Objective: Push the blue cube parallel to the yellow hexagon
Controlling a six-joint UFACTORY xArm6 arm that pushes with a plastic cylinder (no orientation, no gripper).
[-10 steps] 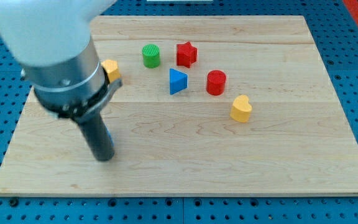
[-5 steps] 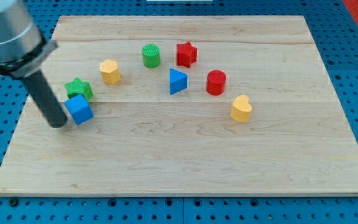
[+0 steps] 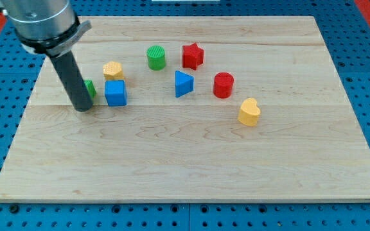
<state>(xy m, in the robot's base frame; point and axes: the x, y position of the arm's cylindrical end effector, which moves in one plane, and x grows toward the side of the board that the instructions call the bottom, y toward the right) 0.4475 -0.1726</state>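
The blue cube has been shoved rightward to just below the yellow hexagon, with my tip left of it; no jaws are fitted.

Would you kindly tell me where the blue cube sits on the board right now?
The blue cube sits in the view's upper left, just below the yellow hexagon, with my tip to its left.

Tip sat near blue cube, on view's left of it, hiding most of green block. Blue cube stood just below yellow hexagon, touching or almost.
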